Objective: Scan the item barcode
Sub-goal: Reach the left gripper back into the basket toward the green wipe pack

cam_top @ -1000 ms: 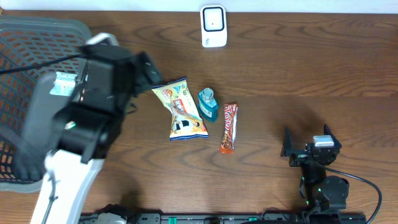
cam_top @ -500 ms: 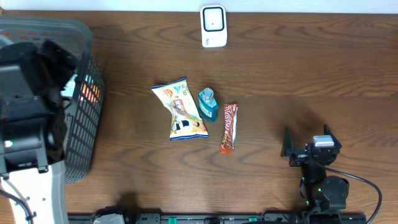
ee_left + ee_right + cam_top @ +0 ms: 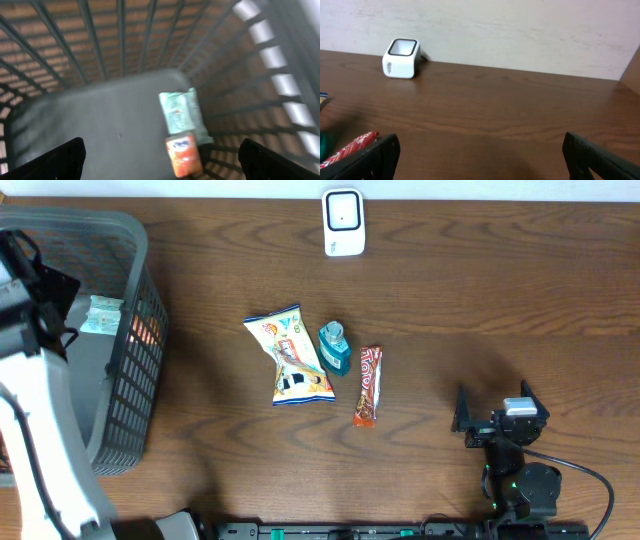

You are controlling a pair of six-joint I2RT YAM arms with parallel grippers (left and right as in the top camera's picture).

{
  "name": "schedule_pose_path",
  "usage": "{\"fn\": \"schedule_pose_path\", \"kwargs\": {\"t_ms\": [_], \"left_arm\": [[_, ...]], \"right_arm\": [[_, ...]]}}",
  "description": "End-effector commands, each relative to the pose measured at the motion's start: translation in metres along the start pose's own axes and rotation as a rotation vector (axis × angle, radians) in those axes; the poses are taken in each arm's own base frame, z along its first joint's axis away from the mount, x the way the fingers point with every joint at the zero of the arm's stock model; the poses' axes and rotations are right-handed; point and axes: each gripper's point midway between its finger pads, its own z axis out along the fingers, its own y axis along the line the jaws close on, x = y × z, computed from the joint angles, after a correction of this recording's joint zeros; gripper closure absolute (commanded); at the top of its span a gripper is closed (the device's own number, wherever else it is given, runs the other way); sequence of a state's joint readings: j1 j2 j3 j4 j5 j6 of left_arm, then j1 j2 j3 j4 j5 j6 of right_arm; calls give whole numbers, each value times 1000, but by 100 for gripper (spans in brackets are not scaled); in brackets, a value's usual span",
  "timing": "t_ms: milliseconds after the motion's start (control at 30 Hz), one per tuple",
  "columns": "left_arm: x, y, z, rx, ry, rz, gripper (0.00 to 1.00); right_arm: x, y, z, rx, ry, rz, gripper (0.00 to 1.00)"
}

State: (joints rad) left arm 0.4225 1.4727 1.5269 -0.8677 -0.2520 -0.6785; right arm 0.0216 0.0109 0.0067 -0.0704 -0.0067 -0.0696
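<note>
Grey basket (image 3: 120,240) at left end of table (image 3: 500,300). Left gripper (image 3: 162,162) hangs above it, jaws wide apart, nothing between. On the basket floor: green packet (image 3: 181,112) touching orange packet (image 3: 184,156). Mid-table, side by side: snack bag (image 3: 289,355), bottle (image 3: 334,348), bar (image 3: 368,385). White scanner (image 3: 343,222) at far edge, well apart from them. Right gripper (image 3: 495,412) near front edge, jaws apart, empty.

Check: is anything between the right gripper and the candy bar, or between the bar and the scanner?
Nothing visible. Bare table lies between the right gripper and the candy bar, and from there to the scanner. The teal bottle and snack bag lie beside the bar, off both paths.
</note>
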Motion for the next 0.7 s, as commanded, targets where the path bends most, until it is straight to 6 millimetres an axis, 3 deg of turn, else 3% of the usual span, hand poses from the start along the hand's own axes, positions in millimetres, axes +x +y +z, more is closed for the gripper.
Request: {"fn": "schedule_pose_path", "kwargs": {"t_ms": [0,233,400,667], "left_arm": [[11,3,34,-68,58,-49,2],[53,-18,116,-68,212,-27,2],[77,-19,167,-105,258,-8,2],[102,-16,214,-129,286,15,2]], "right_arm": [[1,0,0,1,1,2,1],[1,0,0,1,1,2,1],[1,0,0,1,1,3,1],[1,0,0,1,1,2,1]]}}
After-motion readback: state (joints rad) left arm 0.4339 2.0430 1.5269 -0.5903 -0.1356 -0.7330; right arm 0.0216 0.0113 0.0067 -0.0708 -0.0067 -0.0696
